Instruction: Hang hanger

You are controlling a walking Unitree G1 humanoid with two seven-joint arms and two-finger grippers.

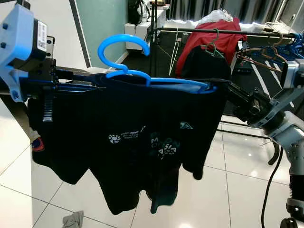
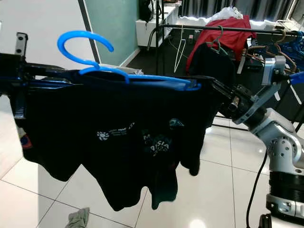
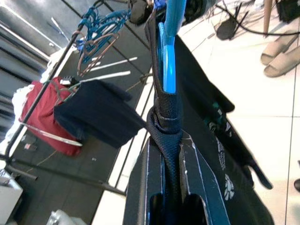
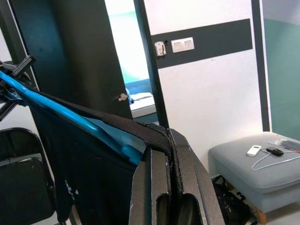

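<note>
A blue plastic hanger (image 1: pixel 124 56) carries a black T-shirt (image 1: pixel 142 142) with white and teal print, held up in mid-air between both arms. My left gripper (image 1: pixel 71 80) is shut on the shirt's left shoulder over the hanger arm. My right gripper (image 1: pixel 227 88) is shut on the right shoulder end. In the left wrist view the fingers (image 3: pixel 161 164) pinch bunched black cloth below the blue hanger (image 3: pixel 168 56). The right wrist view shows the fingers (image 4: pixel 161 159) clamped on the black shoulder edge beside the blue arm (image 4: pixel 70 117). The clothes rail (image 1: pixel 199 31) stands behind.
On the rail hang a red garment (image 1: pixel 216 40), a dark shirt (image 1: pixel 206 64) and several bare hangers (image 1: pixel 273 47). A grey rag (image 1: pixel 73 220) lies on the white tile floor. A black cable (image 1: pixel 274 180) trails at the right. A grey stool (image 4: pixel 253 173) stands by the wall.
</note>
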